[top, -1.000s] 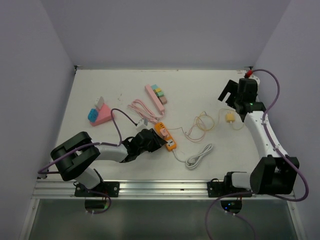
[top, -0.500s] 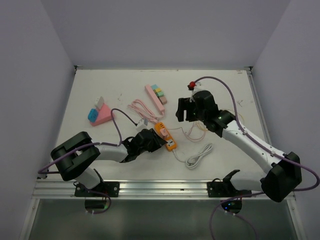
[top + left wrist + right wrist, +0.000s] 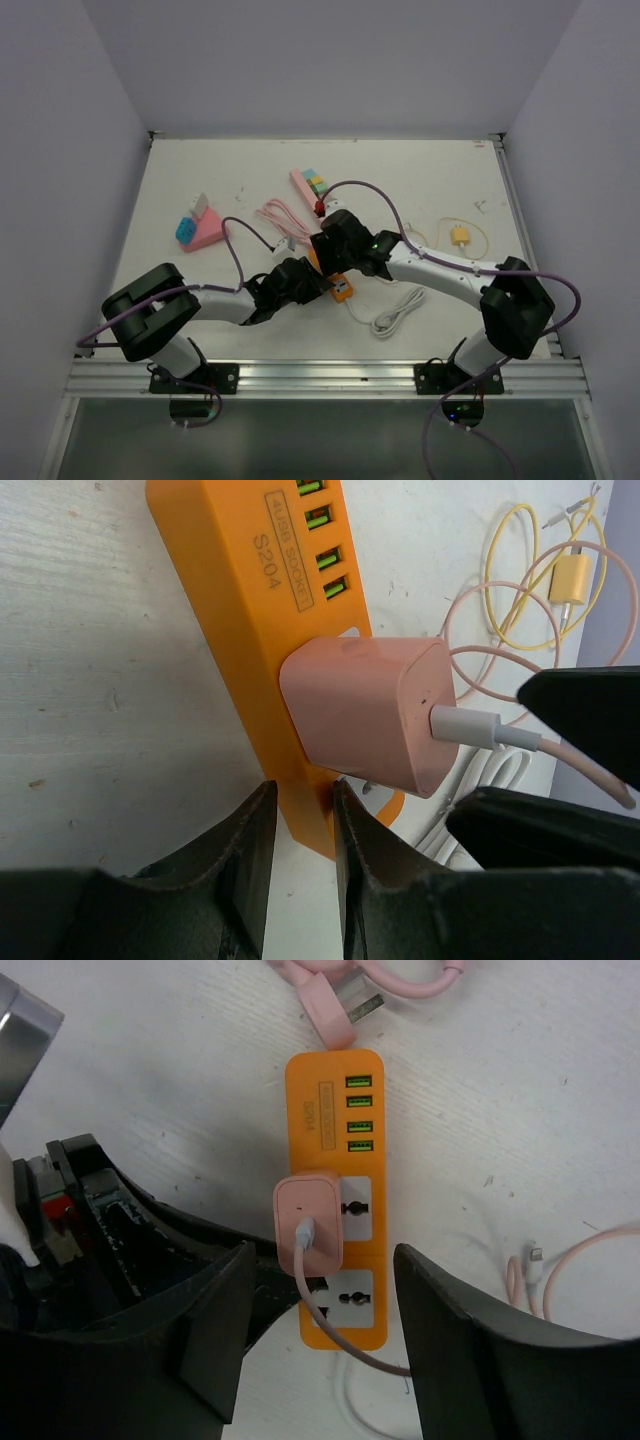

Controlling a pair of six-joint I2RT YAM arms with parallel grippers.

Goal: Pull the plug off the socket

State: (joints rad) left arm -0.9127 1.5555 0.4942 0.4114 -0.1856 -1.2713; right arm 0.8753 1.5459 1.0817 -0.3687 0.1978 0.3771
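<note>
**Two grippers meeting at an orange power strip**

I am reaching my left arm low across the table [image 3: 200, 170], forearm lying almost flat. My left gripper [image 3: 302, 798] is clamped narrowly on the near end of the orange power strip [image 3: 365, 1120], pinning it down.

I am arching my right arm in from the right side, elbow high and wrist slanting down. My right gripper [image 3: 325, 1255] is hanging over the strip with its fingers [image 3: 455, 1350] standing about half open. One finger is on each side of the strip, and neither is touching anything.

The pink plug [image 3: 310, 1222] is sitting in the upper of the strip's two mains sockets, between my right fingertips. Its pink cable [image 3: 585, 777] is trailing off toward the right.

From the overhead camera, my right wrist is covering the plug and most of the strip, so only the orange near end is showing. The plug's prongs are hidden against the strip's face. My right fingers are cut off at the frame edges.
</note>
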